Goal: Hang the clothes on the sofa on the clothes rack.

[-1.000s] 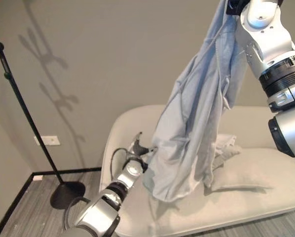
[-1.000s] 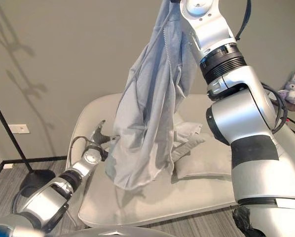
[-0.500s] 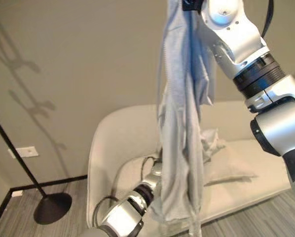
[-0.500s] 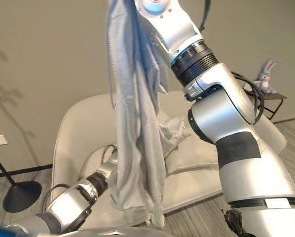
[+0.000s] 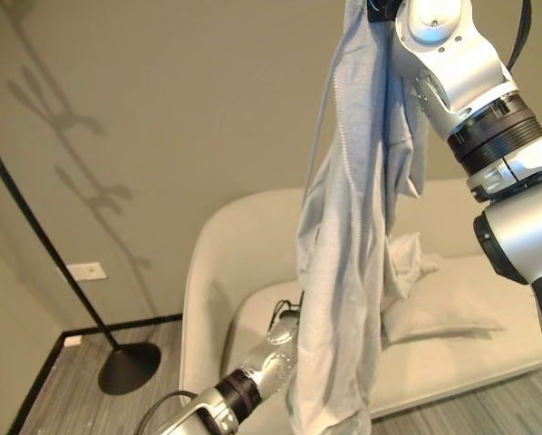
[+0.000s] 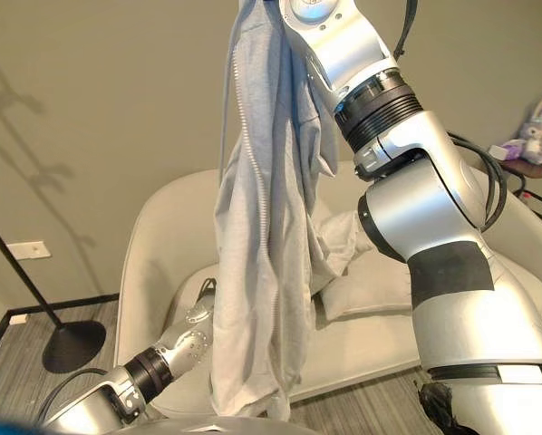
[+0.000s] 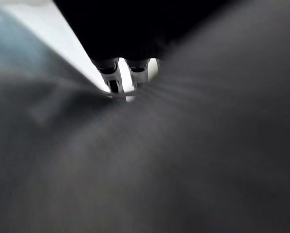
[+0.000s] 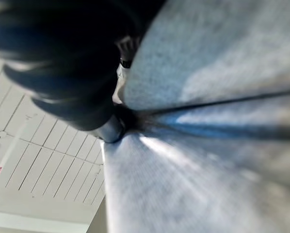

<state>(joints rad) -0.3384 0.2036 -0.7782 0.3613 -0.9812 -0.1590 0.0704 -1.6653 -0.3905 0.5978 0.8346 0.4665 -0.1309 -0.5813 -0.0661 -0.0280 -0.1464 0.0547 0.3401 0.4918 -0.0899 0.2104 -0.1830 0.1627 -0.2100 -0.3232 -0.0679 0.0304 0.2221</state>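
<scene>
Light grey zip hoodie point(image 5: 353, 272): soft, limp, light; judged easy to lift but prone to swing and bunch, zipper edge may snag. Best hold looks like the collar or hood, for hooking over a rack peg. Right hand point(image 8: 77, 73) up high, fingers bunched into the fabric at the top in its wrist view, so clamped on the hoodie. Garment hangs full length, clear of the sofa point(image 5: 488, 353), its hem above the front edge. Left hand point(image 7: 123, 77) low behind the cloth; finger state cannot be told. Clothes rack point(image 5: 44, 245) stands on the floor, well apart, off the sofa's left end.
</scene>
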